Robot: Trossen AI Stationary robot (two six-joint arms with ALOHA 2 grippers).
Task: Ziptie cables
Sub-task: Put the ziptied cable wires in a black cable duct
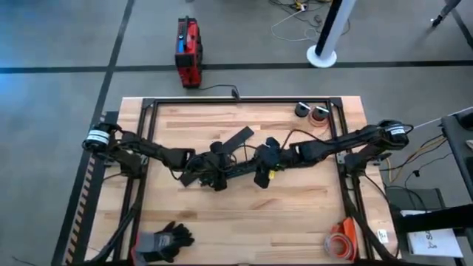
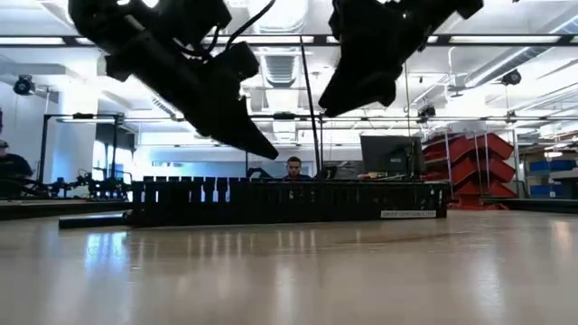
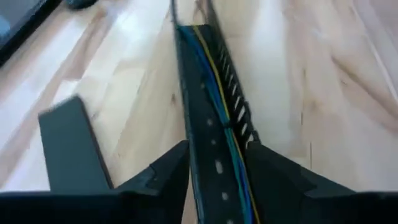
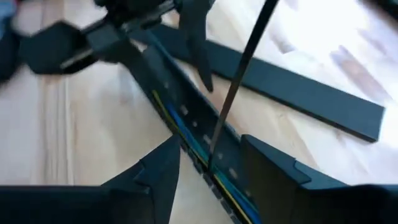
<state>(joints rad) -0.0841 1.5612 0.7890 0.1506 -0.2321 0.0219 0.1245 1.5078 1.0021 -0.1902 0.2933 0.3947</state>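
Note:
The cables (image 3: 225, 124) are thin yellow, blue and green wires lying along the channel of a long black slotted strip (image 1: 238, 169) at the table's middle. My left gripper (image 3: 219, 148) hovers open over the strip's left part, one finger on each side. My right gripper (image 4: 210, 140) hovers open over the right part, also astride it. The low view shows both grippers above the strip (image 2: 271, 203), clear of it. A thin black ziptie (image 4: 239, 68) stands up from the strip between my right fingers; its lower end is hidden among the wires.
A flat black cover strip (image 1: 238, 137) lies just behind the slotted strip. Tape rolls (image 1: 311, 112) sit at the far right, black gloves (image 1: 166, 240) at the near left, and an orange-and-white object (image 1: 341, 241) at the near right. A black metal frame (image 1: 236, 100) borders the table.

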